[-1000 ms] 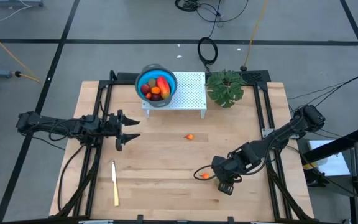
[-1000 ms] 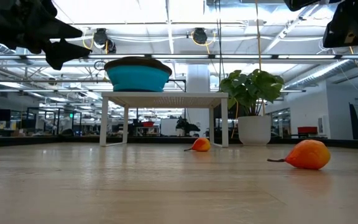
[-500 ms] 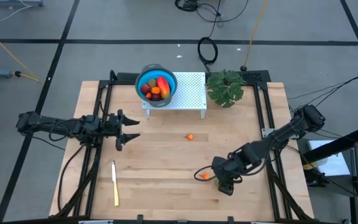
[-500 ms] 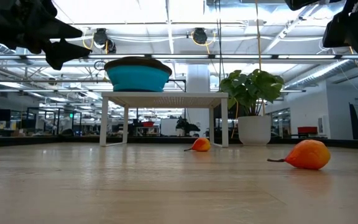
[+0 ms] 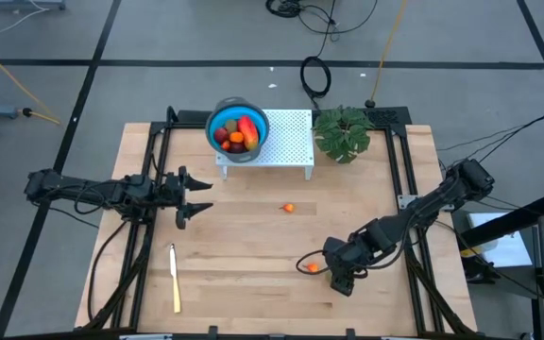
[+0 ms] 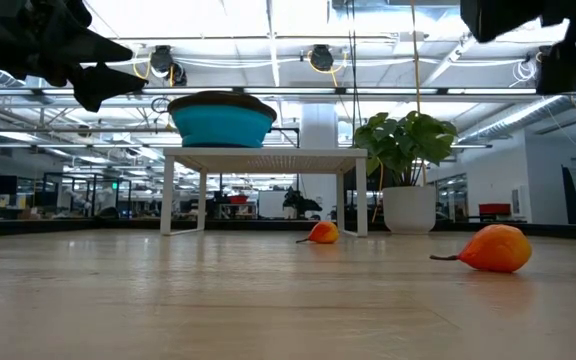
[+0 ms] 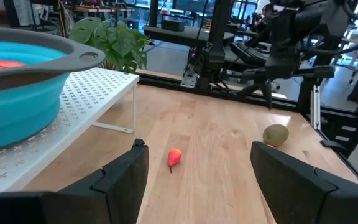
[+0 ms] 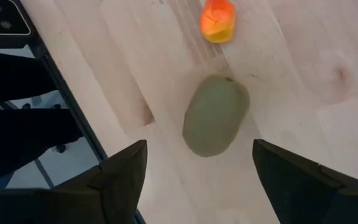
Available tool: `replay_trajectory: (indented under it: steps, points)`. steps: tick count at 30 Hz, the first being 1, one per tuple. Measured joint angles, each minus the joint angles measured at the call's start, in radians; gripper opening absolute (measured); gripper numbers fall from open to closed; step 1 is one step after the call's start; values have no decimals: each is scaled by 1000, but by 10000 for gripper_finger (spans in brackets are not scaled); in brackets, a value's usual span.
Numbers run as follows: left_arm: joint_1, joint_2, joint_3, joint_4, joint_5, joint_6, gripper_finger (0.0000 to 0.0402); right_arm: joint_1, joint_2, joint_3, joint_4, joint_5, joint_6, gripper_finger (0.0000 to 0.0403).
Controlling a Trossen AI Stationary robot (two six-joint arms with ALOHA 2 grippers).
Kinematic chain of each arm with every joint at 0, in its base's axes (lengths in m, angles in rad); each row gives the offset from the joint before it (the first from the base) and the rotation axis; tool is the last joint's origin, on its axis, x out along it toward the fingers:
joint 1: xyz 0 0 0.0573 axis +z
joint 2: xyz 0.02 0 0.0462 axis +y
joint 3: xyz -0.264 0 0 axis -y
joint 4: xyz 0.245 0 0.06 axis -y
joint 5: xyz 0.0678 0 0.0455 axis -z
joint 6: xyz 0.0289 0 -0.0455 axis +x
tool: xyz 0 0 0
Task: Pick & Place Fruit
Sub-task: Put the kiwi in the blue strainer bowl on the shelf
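An olive-brown oval fruit point(image 8: 216, 115) lies on the wooden table with a tiny orange fruit point(image 8: 217, 20) just beyond it. My right gripper point(image 8: 210, 186) hangs open above the oval, one finger on either side and clear of it. In the high view, this gripper point(image 5: 343, 276) hides the oval, and the orange piece point(image 5: 312, 267) shows to its left. A second tiny orange fruit point(image 5: 289, 208) lies mid-table. The blue bowl point(image 5: 217, 121) holds more fruit, among them an oblong red-orange piece point(image 5: 247, 127). My left gripper point(image 5: 195, 197) waits open at the left, above the table.
The bowl stands on a white perforated stand point(image 5: 286, 142) at the table's far side, and a potted plant point(image 5: 343, 132) is to its right. A cream knife point(image 5: 175, 276) lies near the front left. Black frame rails point(image 5: 404, 179) run along the table's sides.
In the low view, my right gripper's dark shape has shifted a little at the top right edge. The fruit on the table lies where it was.
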Motion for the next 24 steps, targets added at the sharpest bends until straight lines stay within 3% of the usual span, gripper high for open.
replay_trajectory:
  steps: [13,24]
  points:
    - [0,0,0,0,0,2,282,1,0,-139,219,3,-9,282]
    - [0,0,0,-1,0,2,282,2,8,-222,280,6,-5,281]
